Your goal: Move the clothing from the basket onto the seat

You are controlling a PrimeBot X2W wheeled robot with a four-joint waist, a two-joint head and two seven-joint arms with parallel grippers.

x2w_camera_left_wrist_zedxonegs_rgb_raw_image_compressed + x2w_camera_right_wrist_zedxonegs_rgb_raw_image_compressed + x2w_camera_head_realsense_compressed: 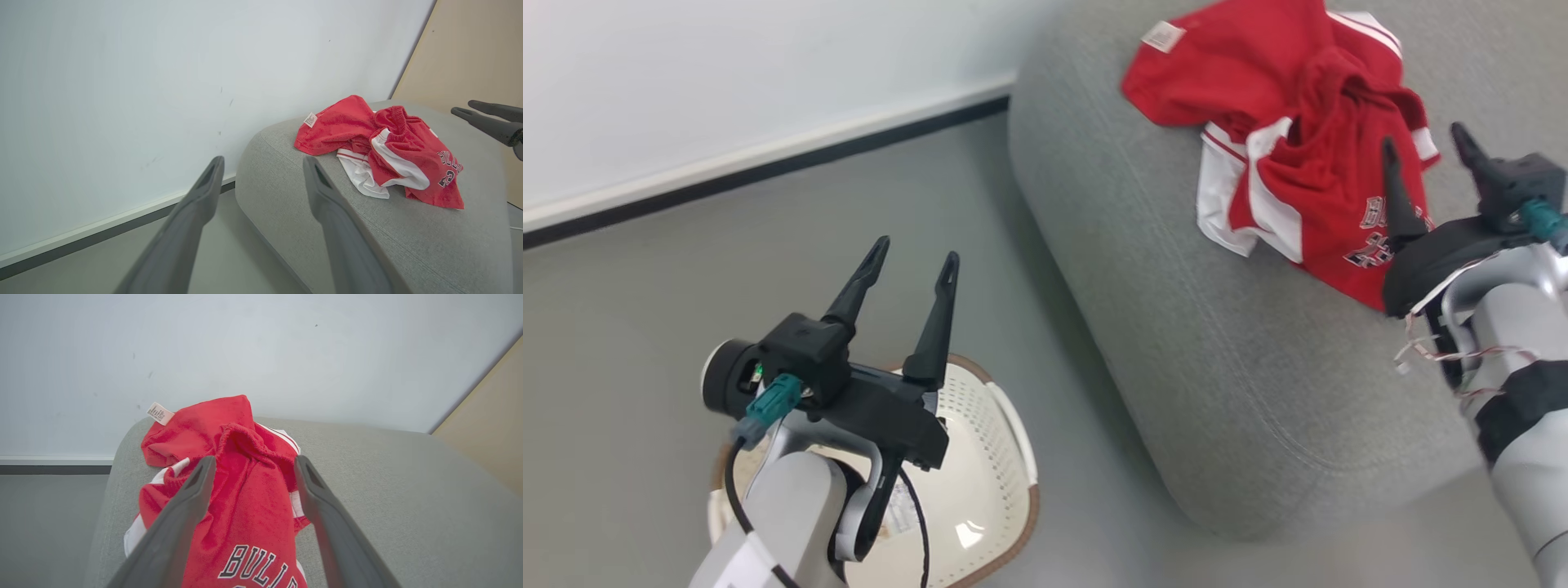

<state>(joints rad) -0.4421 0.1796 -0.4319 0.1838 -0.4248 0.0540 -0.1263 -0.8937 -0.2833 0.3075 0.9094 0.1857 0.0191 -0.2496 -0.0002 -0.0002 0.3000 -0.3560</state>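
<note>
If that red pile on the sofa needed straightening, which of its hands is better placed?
Probably the right hand: it is open and points over the red jersey on the grey seat. The left hand, also open, is over the white basket on the floor, apart from the seat.

The clothing (1298,147) is red textured knit cloth; the seat (1176,343) is matt woven grey fabric; the basket (988,457) is glossy perforated cream plastic.

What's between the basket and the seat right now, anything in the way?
Nothing in the way: in the head view a bare strip of grey floor separates the basket from the seat, where the clothing lies.
</note>
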